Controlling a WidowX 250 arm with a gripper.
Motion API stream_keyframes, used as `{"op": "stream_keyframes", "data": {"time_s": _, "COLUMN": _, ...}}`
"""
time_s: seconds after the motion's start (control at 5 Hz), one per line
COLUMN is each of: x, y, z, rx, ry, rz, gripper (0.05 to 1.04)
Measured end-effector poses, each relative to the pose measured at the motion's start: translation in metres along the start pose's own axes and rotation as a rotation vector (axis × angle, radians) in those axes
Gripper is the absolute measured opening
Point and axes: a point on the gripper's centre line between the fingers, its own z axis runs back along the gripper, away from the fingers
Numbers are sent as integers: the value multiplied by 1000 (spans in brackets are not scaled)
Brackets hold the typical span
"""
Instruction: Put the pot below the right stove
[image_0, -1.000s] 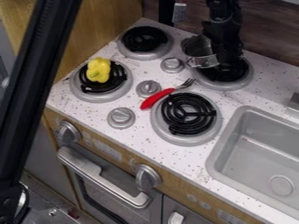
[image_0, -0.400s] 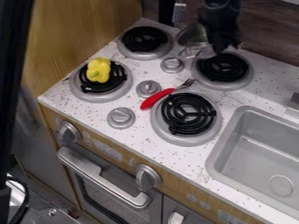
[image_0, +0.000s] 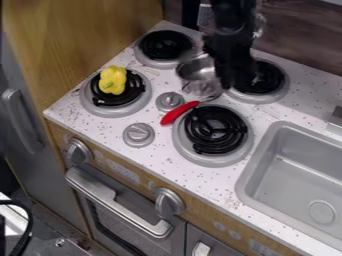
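While the pot (image_0: 196, 69) is grasped by the gripper (image_0: 232, 81) near the fork (image_0: 179, 113), the pepper (image_0: 112, 80) is seen on a front burner (image_0: 135, 90)

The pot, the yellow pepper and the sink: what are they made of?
The pot looks like shiny metal, because it gleams. The yellow pepper is maybe smooth plastic: its colour is bright and even. The sink seems to be grey plastic, fairly dull, but could be painted metal.
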Motion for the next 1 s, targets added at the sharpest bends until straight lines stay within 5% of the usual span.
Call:
{"op": "stream_keyframes", "data": {"time_s": 0.4, "x": -43, "y": -36, "z": -9, "rx": -35, "ry": 126, "rz": -34, "gripper": 65}}
{"op": "stream_keyframes", "data": {"time_s": 1.0, "x": -54, "y": -72, "z": -34, "rx": -66, "ry": 184, "rz": -128, "gripper": 81}}
